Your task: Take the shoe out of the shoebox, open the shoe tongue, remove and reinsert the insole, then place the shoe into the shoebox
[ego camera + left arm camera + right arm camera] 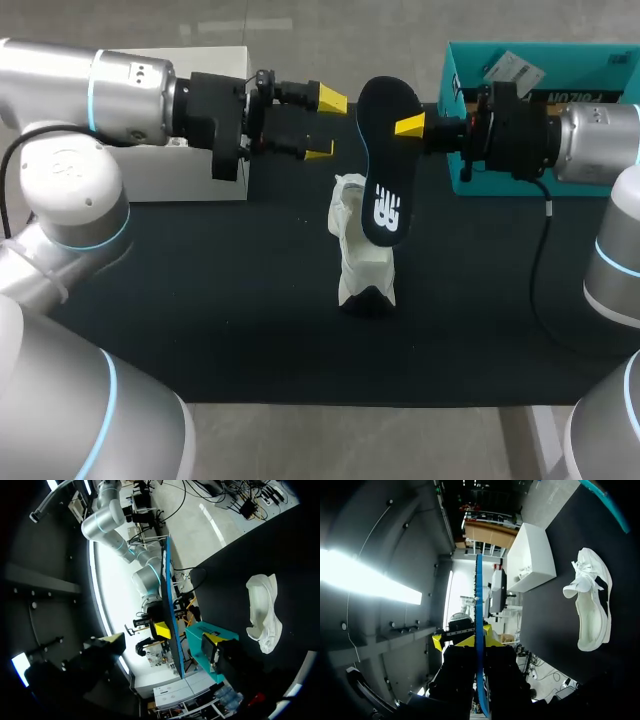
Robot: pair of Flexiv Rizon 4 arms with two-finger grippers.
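The black insole is held flat in the air, its right edge pinched by my right gripper, which is shut on it. The white shoe lies on the dark mat below it, tongue pulled out. My left gripper is level with the insole, just to its left, open and empty. In the right wrist view the insole shows edge-on between the fingers of my right gripper, the shoe off to one side. In the left wrist view my left gripper faces the edge-on insole with the shoe beyond.
The teal shoebox stands at the back right, behind my right gripper. A white box lid sits at the back left under my left arm. The dark mat covers the table.
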